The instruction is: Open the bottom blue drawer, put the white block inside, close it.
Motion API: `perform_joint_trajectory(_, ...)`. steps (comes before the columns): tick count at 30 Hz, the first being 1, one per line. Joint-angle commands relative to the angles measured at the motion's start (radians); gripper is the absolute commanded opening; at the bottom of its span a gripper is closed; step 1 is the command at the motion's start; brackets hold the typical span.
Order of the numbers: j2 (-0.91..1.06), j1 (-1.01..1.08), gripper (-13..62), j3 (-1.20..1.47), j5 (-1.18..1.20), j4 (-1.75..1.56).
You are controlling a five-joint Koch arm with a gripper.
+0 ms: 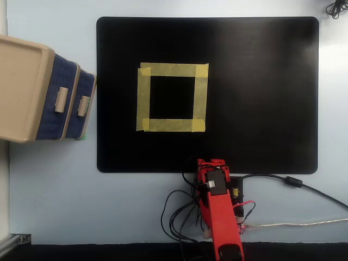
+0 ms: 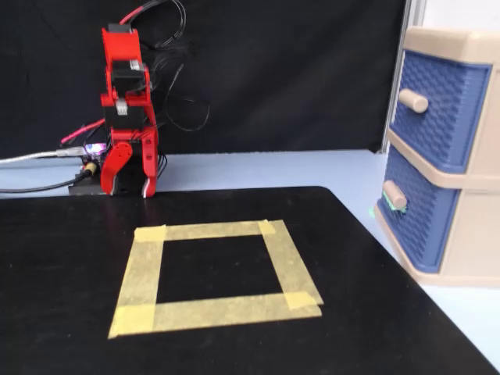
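The red arm (image 1: pixel 220 217) is folded up at the bottom centre of the overhead view, sitting just off the lower edge of the black mat (image 1: pixel 261 81). In the fixed view it's in the upper left, standing upright against the dark backdrop with its cables (image 2: pixel 176 94) looping around it. The gripper (image 2: pixel 125 176) is tucked down at the base, pointing at the table. I honestly can't tell if the pincer is apart or together; the red parts overlap in both views.

The drawer unit (image 1: pixel 24 89) is at the left edge of the overhead view, just off the mat's left side. In the fixed view it's on the right. It's a beige frame with two blue woven-look drawers stacked one over the other. The fronts face the mat, so toward the right in the overhead view and toward the left in the fixed one. The bottom blue drawer (image 2: pixel 418 215) looks pushed in, with its beige knob (image 2: pixel 394 195) sticking out toward the mat. The top drawer (image 2: pixel 441 98) has the same kind of knob (image 2: pixel 412 100). Each drawer front runs wider than it is tall.

In the middle-left of the mat there's a square outline made of yellowish masking tape (image 1: pixel 172 98), with bare mat inside it.

I can't spot the white block in either view.
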Motion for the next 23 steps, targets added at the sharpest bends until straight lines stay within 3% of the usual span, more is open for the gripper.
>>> perform_joint_trajectory(1,0.049,-0.005,34.7,-0.028,-0.011,0.051)
perform_joint_trajectory(7,0.049,-0.003,34.2,-0.035,-0.003,0.316)
perform_joint_trajectory(23,0.048,-0.006,34.4,-0.040,0.000,0.301)
